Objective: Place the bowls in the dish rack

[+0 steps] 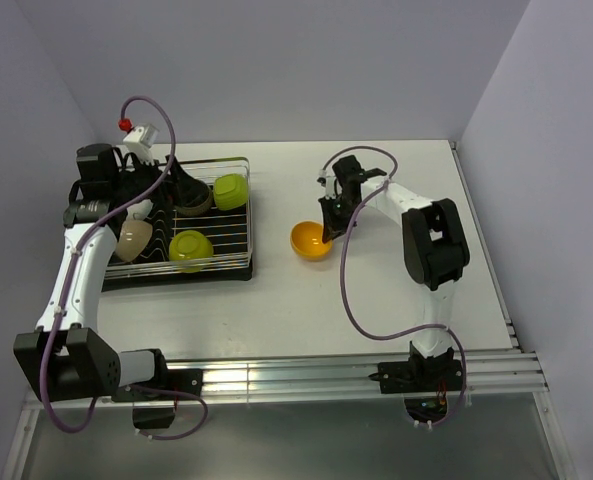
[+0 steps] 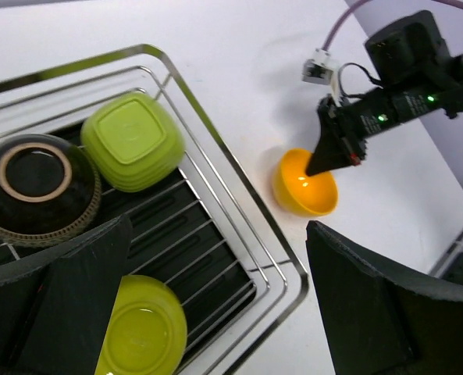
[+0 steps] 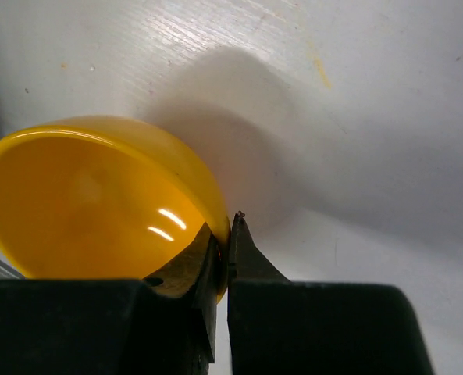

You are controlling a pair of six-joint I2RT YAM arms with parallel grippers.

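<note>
Near the centre of the top view, on the white table (image 1: 276, 310), the orange bowl (image 1: 311, 241) is gripped by the right gripper (image 1: 327, 231). In the right wrist view the fingers are closed narrowly over the rim, one inside and one outside, so that the thin wall is pinched and the bowl can be lifted by its edge. Whether the base touches the table cannot be told. At the left of the frame the dish rack (image 1: 231, 225) is already loaded with a black bowl (image 1: 192, 197), a squarish lime-green bowl (image 1: 230, 191), a round lime-green bowl (image 1: 190, 249) and a pale bowl (image 1: 134, 240). The pale one is stood on edge among the tines, presumably for draining. Above the rack the left gripper (image 2: 215, 234) is seen spread wide, with nothing between its fingers. The orange bowl is the only one seen outside the rack.
</note>
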